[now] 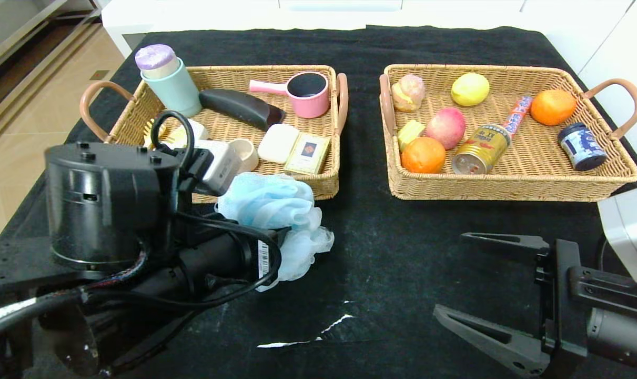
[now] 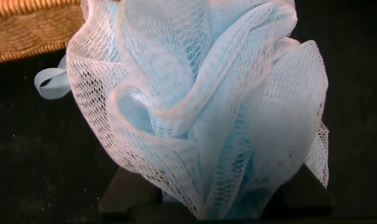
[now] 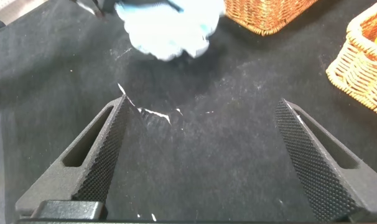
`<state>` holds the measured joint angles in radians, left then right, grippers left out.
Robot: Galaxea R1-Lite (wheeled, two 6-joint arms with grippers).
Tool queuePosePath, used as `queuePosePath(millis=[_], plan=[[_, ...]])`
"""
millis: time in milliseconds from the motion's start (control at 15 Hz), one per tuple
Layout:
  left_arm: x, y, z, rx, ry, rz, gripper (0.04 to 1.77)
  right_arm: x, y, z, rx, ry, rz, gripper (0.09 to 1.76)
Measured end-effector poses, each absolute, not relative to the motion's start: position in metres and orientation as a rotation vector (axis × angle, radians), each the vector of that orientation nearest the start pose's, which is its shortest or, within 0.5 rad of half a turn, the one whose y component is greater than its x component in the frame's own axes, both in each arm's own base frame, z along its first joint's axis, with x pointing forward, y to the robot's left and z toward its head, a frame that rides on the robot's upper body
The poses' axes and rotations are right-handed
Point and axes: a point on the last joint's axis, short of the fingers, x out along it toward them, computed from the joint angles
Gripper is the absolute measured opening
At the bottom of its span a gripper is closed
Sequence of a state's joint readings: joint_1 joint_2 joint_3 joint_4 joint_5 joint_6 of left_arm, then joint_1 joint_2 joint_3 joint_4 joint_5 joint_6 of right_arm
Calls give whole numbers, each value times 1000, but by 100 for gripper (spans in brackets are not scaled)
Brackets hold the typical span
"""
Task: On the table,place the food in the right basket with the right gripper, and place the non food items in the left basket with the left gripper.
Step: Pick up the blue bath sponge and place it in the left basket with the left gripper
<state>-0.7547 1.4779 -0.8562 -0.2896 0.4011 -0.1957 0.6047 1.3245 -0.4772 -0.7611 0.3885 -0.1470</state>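
Observation:
My left gripper (image 1: 280, 238) is shut on the pale-blue mesh bath pouf (image 1: 276, 216), just in front of the left basket's (image 1: 323, 184) front rim. The pouf fills the left wrist view (image 2: 201, 106) and hides the fingers. The cream-green card box (image 1: 307, 152) lies in the left basket. The peach (image 1: 445, 128), gold can (image 1: 481, 148) and two oranges (image 1: 423, 154) lie in the right basket (image 1: 507, 189). My right gripper (image 1: 450, 273) is open and empty, low over the black table (image 1: 392, 247) in front of the right basket. The shampoo bottle does not show.
The left basket also holds a mint cup (image 1: 173, 87), a pink pot (image 1: 310, 95) and a black object (image 1: 242, 108). The right basket also holds a lemon (image 1: 470, 89) and a blue jar (image 1: 581, 146). A white tear (image 1: 318, 334) marks the cloth near the front.

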Motion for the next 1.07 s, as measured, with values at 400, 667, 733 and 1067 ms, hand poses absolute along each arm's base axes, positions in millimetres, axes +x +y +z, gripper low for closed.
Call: queuePosePath(millis=[400, 667, 733, 1067], plan=[[176, -155, 255, -77, 210, -337, 76, 158, 123, 199, -158, 20, 981, 171], [175, -147, 271, -120, 153, -321, 75, 156, 125, 199, -161, 23, 988, 171], [176, -144, 273, -128, 140, -312, 75, 156, 125, 199, -162, 21, 990, 171], [197, -128, 295, -170, 61, -257, 75, 156, 124, 201, -159, 7, 985, 171]])
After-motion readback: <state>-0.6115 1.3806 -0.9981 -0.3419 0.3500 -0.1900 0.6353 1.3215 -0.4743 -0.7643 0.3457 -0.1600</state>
